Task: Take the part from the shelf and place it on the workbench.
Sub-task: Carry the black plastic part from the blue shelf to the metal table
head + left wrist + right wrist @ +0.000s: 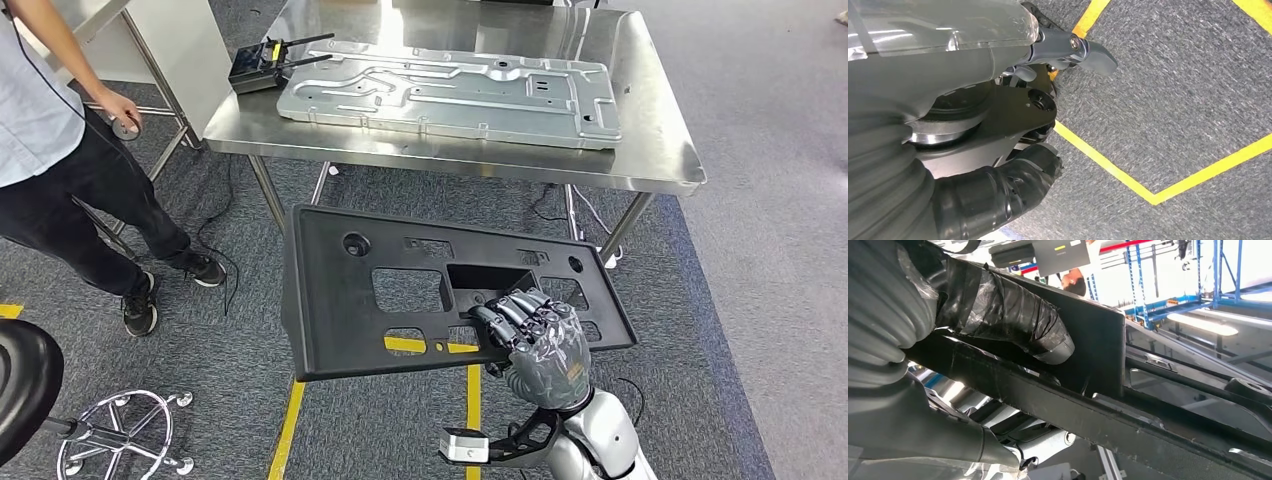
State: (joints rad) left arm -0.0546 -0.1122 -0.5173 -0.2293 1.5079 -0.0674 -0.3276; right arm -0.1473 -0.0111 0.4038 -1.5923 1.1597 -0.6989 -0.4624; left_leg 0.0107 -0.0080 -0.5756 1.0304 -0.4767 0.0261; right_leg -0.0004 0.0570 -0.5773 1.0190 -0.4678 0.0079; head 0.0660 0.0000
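The right hand [532, 335] grasps the black plastic panel [400, 290] just right of its middle, holding it level above the carpet just short of the steel workbench [660, 150] at twelve o'clock, while the left hand [998, 195] hangs over the floor with fingers loosely curled, holding nothing.

Head cam: high, facing forward and down over the right hand [535, 335] to the workbench [655, 150] beyond it, mid range. Right wrist cam: very close behind the right hand, under the black panel [1098, 340], angled up at ceiling lights. It shares hand and panel with the head cam. Left wrist cam: tight behind the left hand [1013, 125], facing down at grey carpet [1173, 90] with yellow tape; carpet also in the head cam.
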